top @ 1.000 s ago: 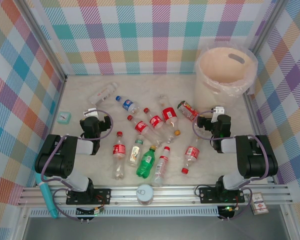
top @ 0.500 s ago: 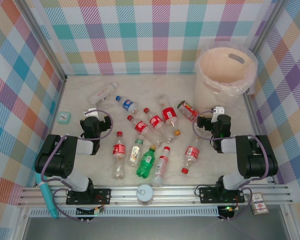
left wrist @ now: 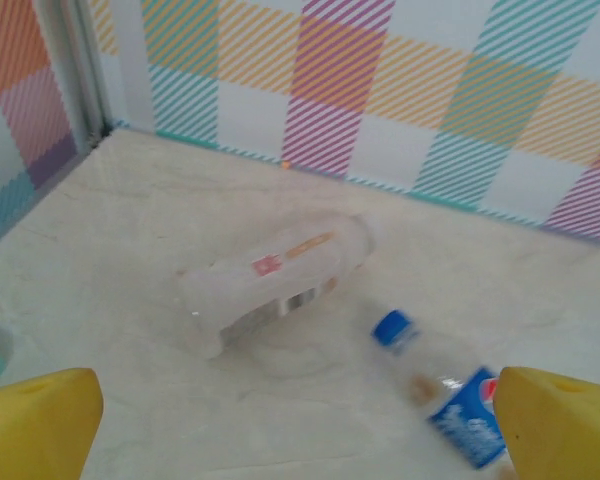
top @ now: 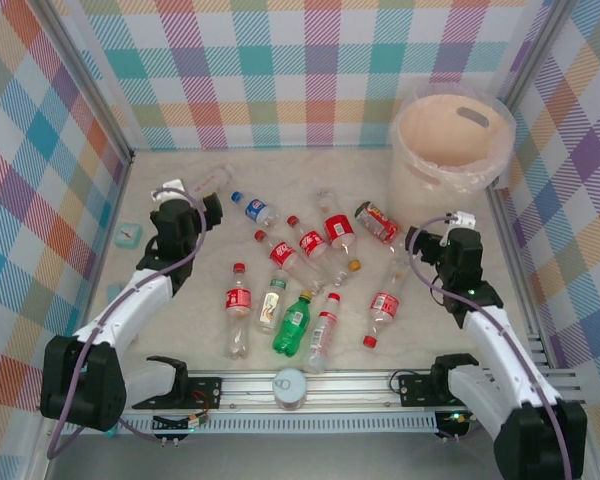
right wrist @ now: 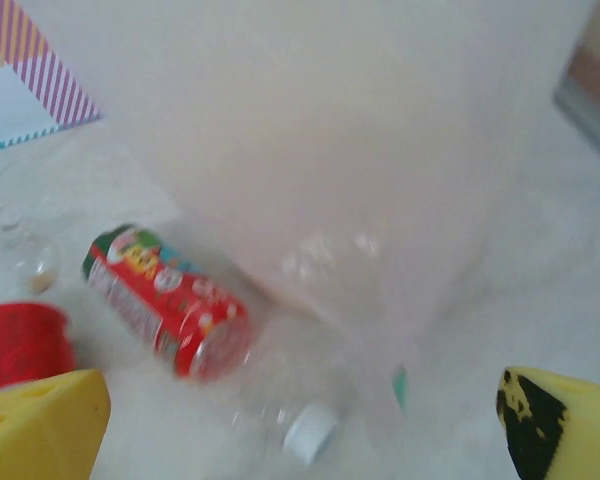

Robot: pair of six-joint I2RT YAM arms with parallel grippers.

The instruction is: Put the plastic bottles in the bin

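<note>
At the far left of the table (top: 195, 330), the left gripper (left wrist: 300, 428) hangs with its jaws spread wide and nothing between them. It faces a clear bottle (left wrist: 270, 285) lying on its side near the back wall, and a blue-capped bottle (left wrist: 448, 388) lies just to that one's right. Across the middle, the rest of the plastic bottles (top: 308, 240) lie scattered flat. Most are red-labelled, with a green bottle (top: 293, 322) toward the near edge and an orange-capped bottle (top: 348, 268) among them. Further right, the right gripper (right wrist: 300, 432) is likewise released and empty. It points at a red drink can (right wrist: 165, 300) lying at the foot of the bin (top: 420, 185), touching or nearly touching its bag liner. The bin stands in the far right corner. From above its inside appears empty, though the rim hides the near part of its floor. By my judgement the task has hardly begun: no bottle is in the bin or in a grip, so about a dozen are left to pick up and drop in.
</note>
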